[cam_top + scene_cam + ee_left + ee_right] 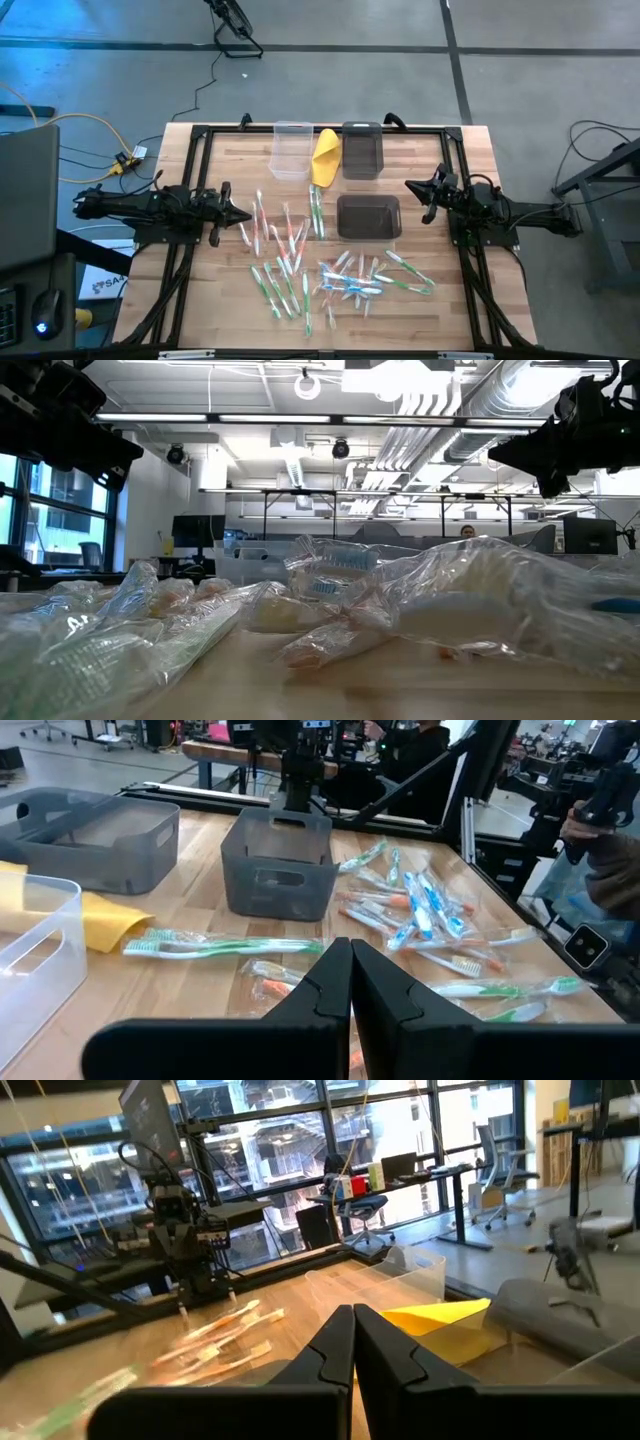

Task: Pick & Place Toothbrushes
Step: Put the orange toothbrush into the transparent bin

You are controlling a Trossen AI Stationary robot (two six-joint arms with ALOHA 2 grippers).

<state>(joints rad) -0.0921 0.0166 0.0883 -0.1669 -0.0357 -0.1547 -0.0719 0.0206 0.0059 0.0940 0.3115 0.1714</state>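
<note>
hovering shut and empty: left gripper (pixel 243 216), right gripper (pixel 411 186).

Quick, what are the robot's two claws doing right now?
Left claw: closed, holding nothing, at the table's left side.
Right claw: closed, holding nothing, at the table's right side.

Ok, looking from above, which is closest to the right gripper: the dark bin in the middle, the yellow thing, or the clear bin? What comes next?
Measured from the right gripper:
1. Dark bin, mid-table, just toward the table's centre from the gripper.
2. Yellow thing, at the table's far edge, beyond the other dark bin.
3. Clear bin, at the far edge, past the yellow thing.
</note>
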